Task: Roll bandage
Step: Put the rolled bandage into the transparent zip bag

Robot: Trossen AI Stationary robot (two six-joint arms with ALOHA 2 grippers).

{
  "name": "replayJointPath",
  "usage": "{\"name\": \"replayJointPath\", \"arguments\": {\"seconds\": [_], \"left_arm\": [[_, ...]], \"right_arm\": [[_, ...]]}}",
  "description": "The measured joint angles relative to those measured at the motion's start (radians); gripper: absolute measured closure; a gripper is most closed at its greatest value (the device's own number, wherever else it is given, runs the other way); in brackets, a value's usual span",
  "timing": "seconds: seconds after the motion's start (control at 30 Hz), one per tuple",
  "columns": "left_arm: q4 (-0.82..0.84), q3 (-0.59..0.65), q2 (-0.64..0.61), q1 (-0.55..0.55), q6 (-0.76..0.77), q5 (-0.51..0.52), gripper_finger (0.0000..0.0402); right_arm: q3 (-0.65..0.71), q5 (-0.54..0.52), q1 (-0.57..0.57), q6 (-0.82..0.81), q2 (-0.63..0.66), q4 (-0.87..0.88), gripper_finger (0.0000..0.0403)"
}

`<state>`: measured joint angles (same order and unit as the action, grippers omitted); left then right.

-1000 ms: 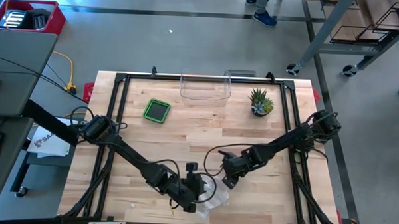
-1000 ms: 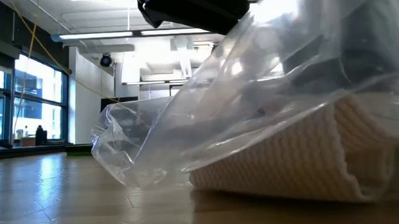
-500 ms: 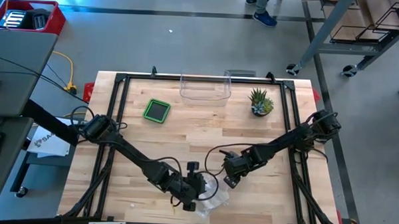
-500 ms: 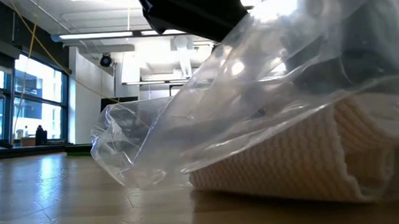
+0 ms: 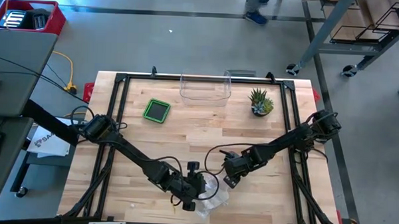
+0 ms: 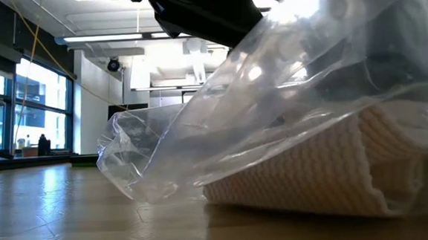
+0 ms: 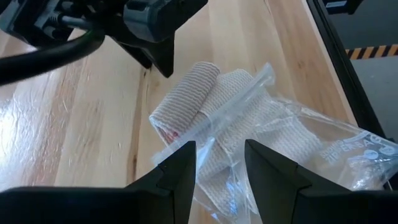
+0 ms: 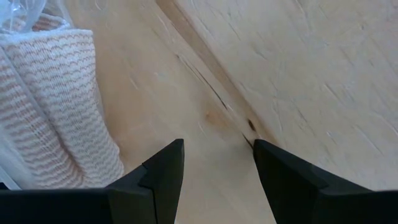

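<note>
- Bright, even light falls on the wooden table from overhead; shadows there are soft and short
- Ceiling strip lights and windows glow behind; white glare streaks the plastic bag
- The near bandage looks soft, slightly unfocused

One bandage, one plastic bag, one green container, one clear bin, one potted plant, all on one table.
</note>
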<state>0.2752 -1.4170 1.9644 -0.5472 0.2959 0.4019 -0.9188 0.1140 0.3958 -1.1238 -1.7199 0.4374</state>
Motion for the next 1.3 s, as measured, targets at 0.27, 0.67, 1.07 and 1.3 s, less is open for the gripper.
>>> {"name": "replayJointPath", "arguments": {"seconds": [0.27,0.67,1.07,1.3], "left_arm": [[0.002,0.0,0.0,-0.003,0.018,0.0,0.0268],[0.013,0.0,0.0,0.004,-0.052,-0.002,0.0268],[0.016,0.0,0.0,0.009,-0.037,-0.008,0.0268],[0.021,0.0,0.0,0.025,-0.038,-0.043,0.0268]], "right_arm": [[0.0,0.0,0.0,0.003,0.0,-0.001,0.0213],[0.0,0.017,0.0,0.029,0.017,0.041,0.0213],[0.0,0.001,0.0,0.051,0.06,0.108,0.0213],[0.0,0.01,0.0,0.054,0.06,0.109,0.0213]]}}
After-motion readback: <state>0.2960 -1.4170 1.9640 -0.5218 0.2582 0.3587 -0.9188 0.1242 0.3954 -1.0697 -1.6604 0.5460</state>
